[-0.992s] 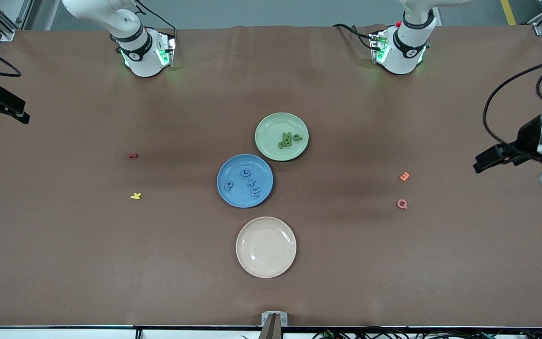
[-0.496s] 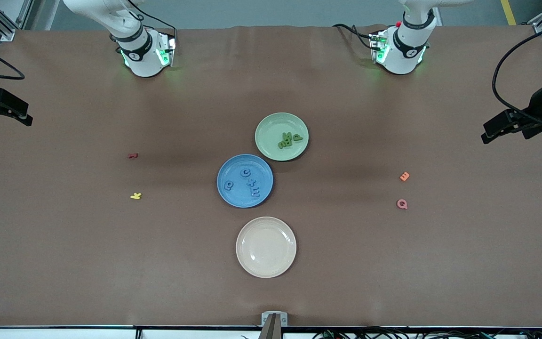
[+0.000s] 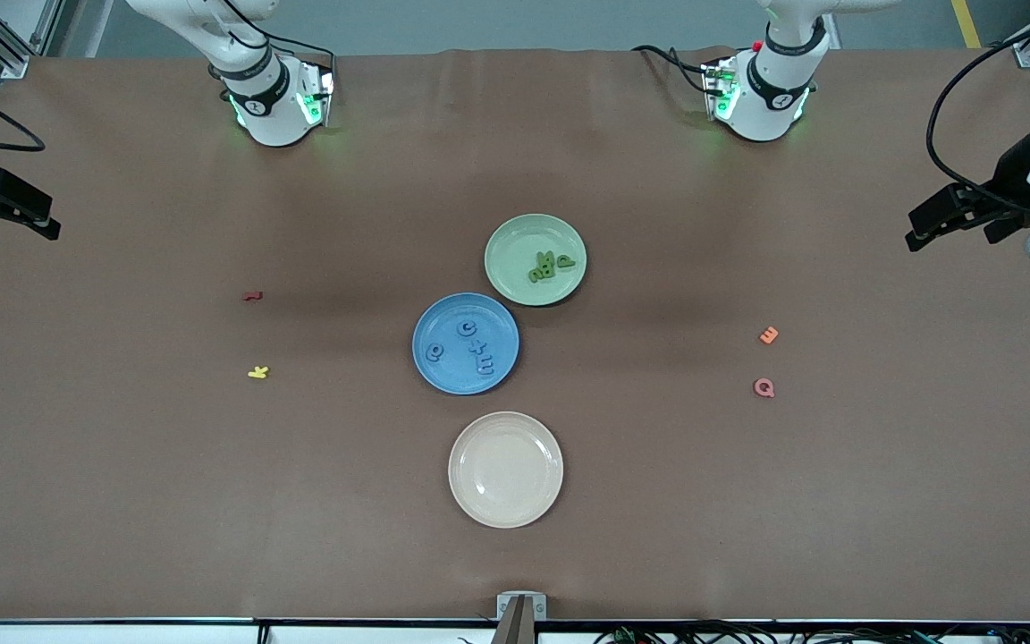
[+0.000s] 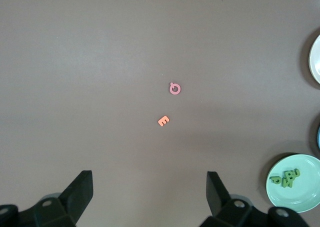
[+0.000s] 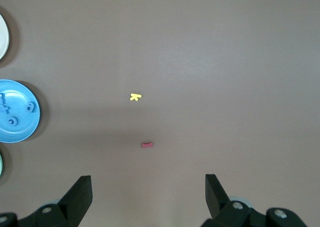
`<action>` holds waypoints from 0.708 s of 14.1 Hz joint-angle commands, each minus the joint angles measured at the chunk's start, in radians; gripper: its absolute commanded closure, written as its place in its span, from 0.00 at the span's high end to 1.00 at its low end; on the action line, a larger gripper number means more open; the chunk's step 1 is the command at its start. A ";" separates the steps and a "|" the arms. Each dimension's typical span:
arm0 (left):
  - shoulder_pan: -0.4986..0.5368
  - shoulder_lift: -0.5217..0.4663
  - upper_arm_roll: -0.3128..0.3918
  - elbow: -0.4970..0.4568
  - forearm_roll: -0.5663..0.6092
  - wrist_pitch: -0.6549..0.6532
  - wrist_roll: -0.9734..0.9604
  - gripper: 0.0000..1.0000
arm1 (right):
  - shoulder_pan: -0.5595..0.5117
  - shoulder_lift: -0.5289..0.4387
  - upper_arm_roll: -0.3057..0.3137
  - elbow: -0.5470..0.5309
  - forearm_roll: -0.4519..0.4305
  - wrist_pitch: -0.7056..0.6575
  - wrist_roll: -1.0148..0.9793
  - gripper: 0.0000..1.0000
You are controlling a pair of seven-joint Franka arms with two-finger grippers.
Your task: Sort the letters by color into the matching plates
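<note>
Three plates lie in a line mid-table: pale green (image 3: 515,241) holding several green letters (image 3: 549,265), blue (image 3: 443,322) holding several blue letters (image 3: 477,347), and a bare cream one (image 3: 505,469) nearest the camera. Loose letters lie on the table: orange E (image 3: 769,335) and pink Q (image 3: 764,387) toward the left arm's end, dark red (image 3: 252,295) and yellow (image 3: 257,372) toward the right arm's end. My left gripper (image 3: 950,239) (image 4: 150,174) hangs open and empty high over its end of the table. My right gripper (image 3: 10,234) (image 5: 148,177) hangs open and empty over the other end.
Brown cloth covers the table. The two arm bases (image 3: 274,98) (image 3: 761,94) stand along the edge farthest from the camera. A small bracket (image 3: 520,606) sits at the near edge. Cables hang off the left arm's wrist (image 3: 971,116).
My left gripper has risen and drawn back toward the bases' side, staying open. The right gripper has barely shifted. No letter or plate has moved.
</note>
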 commanded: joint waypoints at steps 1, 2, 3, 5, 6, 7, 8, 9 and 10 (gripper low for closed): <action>-0.011 -0.036 0.010 -0.030 0.019 0.005 0.018 1.00 | -0.026 0.013 0.030 0.030 -0.004 -0.009 -0.013 1.00; -0.011 -0.038 0.010 -0.030 0.019 0.005 0.018 1.00 | -0.021 0.013 0.030 0.032 -0.006 -0.009 -0.013 1.00; -0.011 -0.038 0.010 -0.028 0.019 0.004 0.020 1.00 | -0.018 0.013 0.030 0.032 -0.007 -0.009 -0.013 1.00; -0.011 -0.032 0.008 -0.028 0.018 0.004 0.020 1.00 | -0.016 0.013 0.030 0.032 -0.007 -0.009 -0.012 1.00; -0.011 -0.027 0.005 -0.028 0.018 0.005 0.020 1.00 | -0.016 0.013 0.030 0.032 -0.007 -0.009 -0.012 1.00; -0.011 -0.024 0.002 -0.030 0.018 0.007 0.020 1.00 | -0.018 0.013 0.030 0.032 -0.009 -0.009 -0.013 1.00; -0.013 -0.025 0.001 -0.032 0.018 0.007 0.020 1.00 | -0.019 0.013 0.030 0.032 -0.010 -0.008 -0.013 1.00; -0.013 -0.027 -0.010 -0.032 0.018 0.007 0.020 1.00 | -0.019 0.013 0.030 0.031 -0.007 -0.008 -0.013 1.00; -0.011 -0.030 -0.021 -0.030 0.018 0.002 0.021 1.00 | -0.019 0.013 0.030 0.032 -0.006 -0.008 -0.012 1.00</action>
